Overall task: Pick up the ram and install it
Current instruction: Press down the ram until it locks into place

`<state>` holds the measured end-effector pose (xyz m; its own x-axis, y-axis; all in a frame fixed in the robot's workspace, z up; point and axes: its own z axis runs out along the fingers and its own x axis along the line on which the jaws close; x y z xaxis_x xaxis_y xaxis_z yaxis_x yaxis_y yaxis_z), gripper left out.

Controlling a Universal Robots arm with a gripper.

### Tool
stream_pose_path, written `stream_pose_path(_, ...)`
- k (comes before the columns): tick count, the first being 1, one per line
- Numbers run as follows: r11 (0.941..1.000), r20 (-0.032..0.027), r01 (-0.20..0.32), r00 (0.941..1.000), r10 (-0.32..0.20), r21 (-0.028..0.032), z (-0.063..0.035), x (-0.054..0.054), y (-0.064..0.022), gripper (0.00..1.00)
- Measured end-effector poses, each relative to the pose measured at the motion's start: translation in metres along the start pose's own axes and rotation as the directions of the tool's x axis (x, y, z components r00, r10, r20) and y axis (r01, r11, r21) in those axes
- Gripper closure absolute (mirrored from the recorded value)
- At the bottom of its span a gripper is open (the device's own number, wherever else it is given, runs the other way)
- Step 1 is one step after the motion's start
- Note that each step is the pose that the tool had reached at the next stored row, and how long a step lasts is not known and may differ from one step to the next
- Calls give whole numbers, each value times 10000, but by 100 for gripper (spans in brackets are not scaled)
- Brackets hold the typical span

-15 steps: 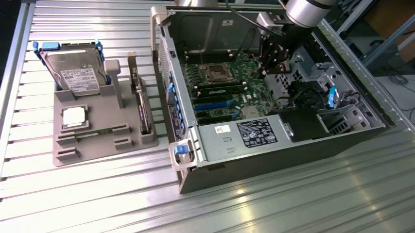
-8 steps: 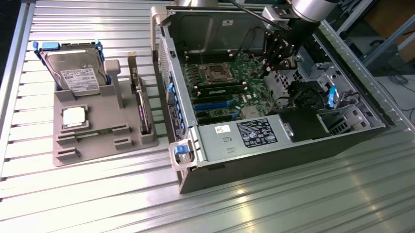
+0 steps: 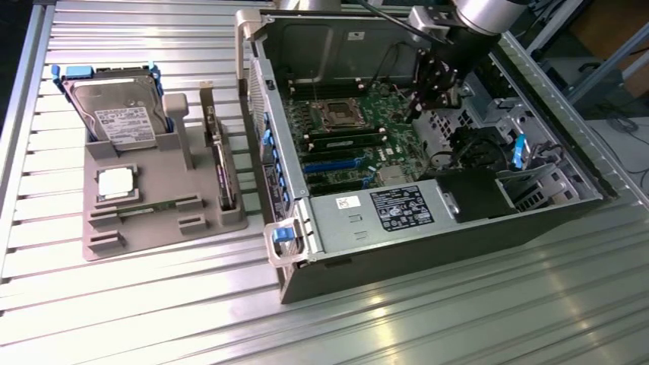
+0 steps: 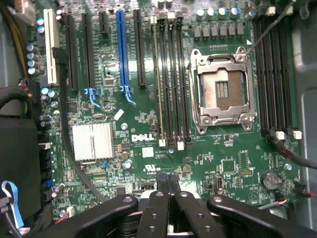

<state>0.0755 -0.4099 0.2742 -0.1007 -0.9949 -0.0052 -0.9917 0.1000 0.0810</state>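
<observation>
Jaws pressed together on nothing as I read it, so going left to right, the ram (image 3: 163,207) lies in its slot on the grey tray (image 3: 121,247), unpicked, while my gripper (image 4: 167,179) hovers inside the computer case (image 3: 446,228) over the motherboard (image 4: 148,99) and its memory slots (image 4: 171,79).

free: above motherboard (image 3: 355,129) | blocked: case wall (image 3: 304,38), power supply (image 3: 390,209), cables (image 3: 476,148)
</observation>
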Motion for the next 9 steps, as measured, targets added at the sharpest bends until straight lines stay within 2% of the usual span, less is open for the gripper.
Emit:
stream_pose_path(2, 9988, 36, -493, 9988, 493, 2, 1, 0, 0, 90)
stream_pose_path(5, 9890, 101, -1480, 9889, 1480, 3, 4, 0, 0, 90)
stream_pose_path(7, 9772, 136, -2121, 9771, 2121, 1, 5, 0, 0, 90)
stream_pose_path(9, 9583, 169, -2858, 9581, 2858, 0, 9, 0, -1, 90)
